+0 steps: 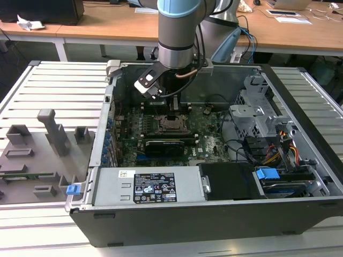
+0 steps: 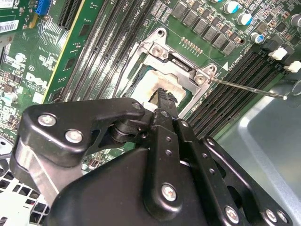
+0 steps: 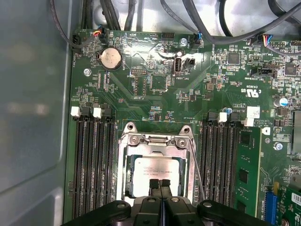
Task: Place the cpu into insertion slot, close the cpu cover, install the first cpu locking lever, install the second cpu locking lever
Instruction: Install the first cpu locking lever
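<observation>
The arm (image 1: pixel 179 32) points straight down, its end effector (image 3: pixel 160 184) closed, fingers pressed together.

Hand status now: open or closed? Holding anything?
The black hand: closed, fingertips together, nothing between them, tips at the flat square silvery-grey cpu in its socket.

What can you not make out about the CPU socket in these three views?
- First wrist view: the gripper hides the near edge of the cpu and the cpu cover.
- Second wrist view: the gripper's body covers most of the cpu.
- Exterior view: the socket is too small, and partly behind the arm, to show how the cpu cover lies.
</observation>
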Controlling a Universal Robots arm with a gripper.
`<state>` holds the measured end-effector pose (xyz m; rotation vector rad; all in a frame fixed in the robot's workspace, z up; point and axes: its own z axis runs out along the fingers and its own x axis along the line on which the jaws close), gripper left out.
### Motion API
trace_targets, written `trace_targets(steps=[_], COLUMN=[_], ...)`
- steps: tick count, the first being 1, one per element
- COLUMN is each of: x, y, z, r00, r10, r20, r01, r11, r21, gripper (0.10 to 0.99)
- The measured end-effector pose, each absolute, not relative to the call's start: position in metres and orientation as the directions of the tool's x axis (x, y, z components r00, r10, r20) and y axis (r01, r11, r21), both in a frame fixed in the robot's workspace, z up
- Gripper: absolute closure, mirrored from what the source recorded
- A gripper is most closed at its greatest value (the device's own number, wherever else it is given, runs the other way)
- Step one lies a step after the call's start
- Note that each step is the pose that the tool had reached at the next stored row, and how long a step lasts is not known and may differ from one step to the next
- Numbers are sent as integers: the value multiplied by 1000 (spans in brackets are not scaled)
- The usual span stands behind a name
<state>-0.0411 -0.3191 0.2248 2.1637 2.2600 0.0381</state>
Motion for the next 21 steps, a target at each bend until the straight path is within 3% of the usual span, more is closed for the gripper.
trace_targets(steps=[21], x=[-41], y=[-319], z=[230], r00=[-44], r10=[999], r20=[8], r01=[999], r11=[43], r21=[26], gripper=[980])
